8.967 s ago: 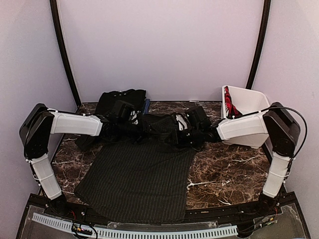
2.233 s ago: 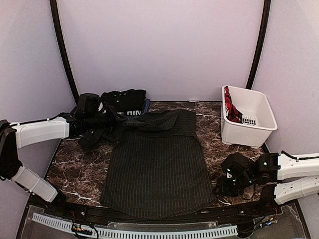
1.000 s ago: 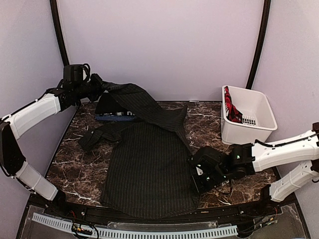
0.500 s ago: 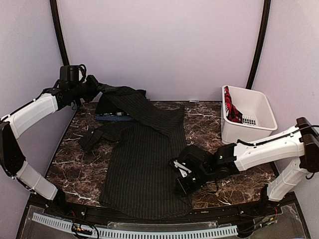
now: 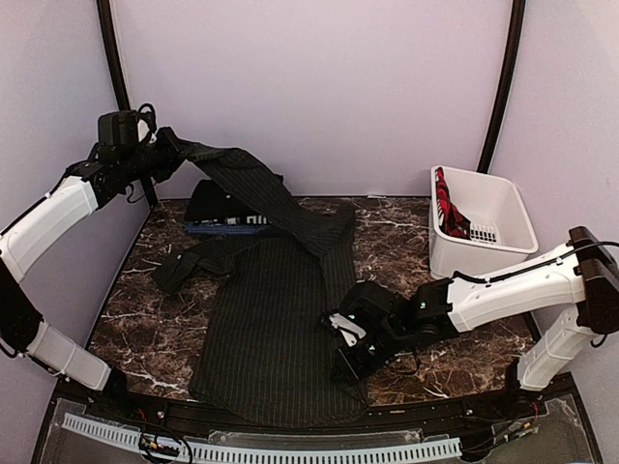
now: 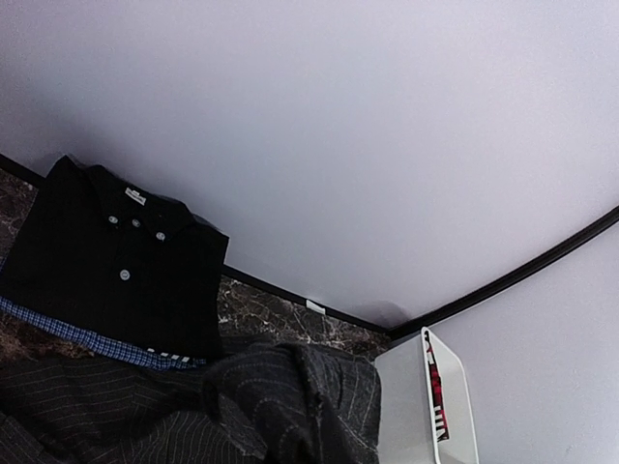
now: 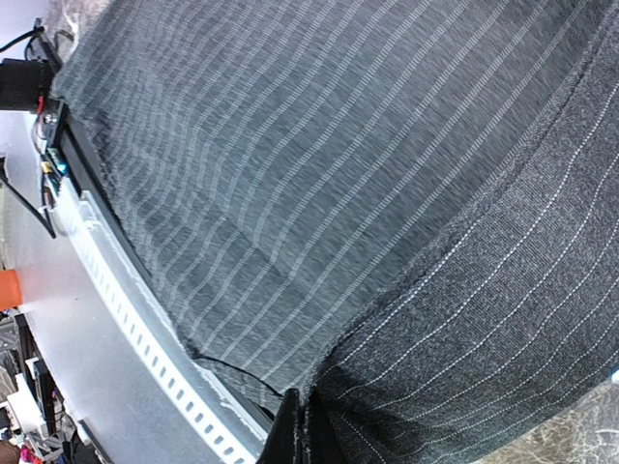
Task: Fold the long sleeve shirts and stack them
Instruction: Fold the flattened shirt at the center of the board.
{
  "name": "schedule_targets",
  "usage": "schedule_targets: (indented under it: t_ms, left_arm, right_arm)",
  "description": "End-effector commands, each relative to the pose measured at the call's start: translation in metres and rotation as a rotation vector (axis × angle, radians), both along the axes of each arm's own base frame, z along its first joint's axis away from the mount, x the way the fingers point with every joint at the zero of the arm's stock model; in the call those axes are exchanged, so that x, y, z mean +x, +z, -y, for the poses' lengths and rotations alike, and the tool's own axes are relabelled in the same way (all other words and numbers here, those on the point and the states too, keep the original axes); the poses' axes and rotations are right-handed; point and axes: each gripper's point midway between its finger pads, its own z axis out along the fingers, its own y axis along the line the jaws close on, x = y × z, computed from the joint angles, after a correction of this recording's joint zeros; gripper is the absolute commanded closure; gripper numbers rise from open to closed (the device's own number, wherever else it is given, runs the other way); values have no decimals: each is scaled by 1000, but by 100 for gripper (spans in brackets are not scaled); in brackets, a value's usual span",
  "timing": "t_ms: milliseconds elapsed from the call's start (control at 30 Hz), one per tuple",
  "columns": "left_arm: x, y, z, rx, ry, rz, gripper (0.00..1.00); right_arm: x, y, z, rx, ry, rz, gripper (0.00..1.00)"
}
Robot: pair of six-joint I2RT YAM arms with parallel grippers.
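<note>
A robot test booth in a lab is indicated: a marble-patterned table [image 5: 155,329] is enclosed by plain lilac walls [image 5: 319,87], black curved poles [image 5: 108,48] are mounted at 11 and 1 o'clock, and a slotted cable duct [image 5: 290,451] is fitted at 6 o'clock.

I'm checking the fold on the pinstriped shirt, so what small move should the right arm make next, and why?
Probably carry the right gripper leftward across the pinstriped shirt. It is shut on the shirt's near right edge, which looks only partly turned over the body, while the left gripper holds the sleeve raised at the far left, off the body.
</note>
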Motion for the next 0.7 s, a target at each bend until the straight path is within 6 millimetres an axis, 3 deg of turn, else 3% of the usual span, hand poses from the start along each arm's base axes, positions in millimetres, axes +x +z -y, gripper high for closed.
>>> schedule_targets:
  t_ms: [0,233,500,667]
  left_arm:
    - [-4,27,0,19,-23,61,100]
    - [2,15,3,22,-34,35,100]
    - [5,5,3,38,-34,12,100]
    - [5,-8,4,40,-40,-15,100]
  right_arm:
    - [-2,25,-15,76,32,15,100]
    - [0,31,-22,120,17,-1,100]
    - [-2,15,-40,145,22,-70,100]
    - [1,16,-42,148,25,-59,78]
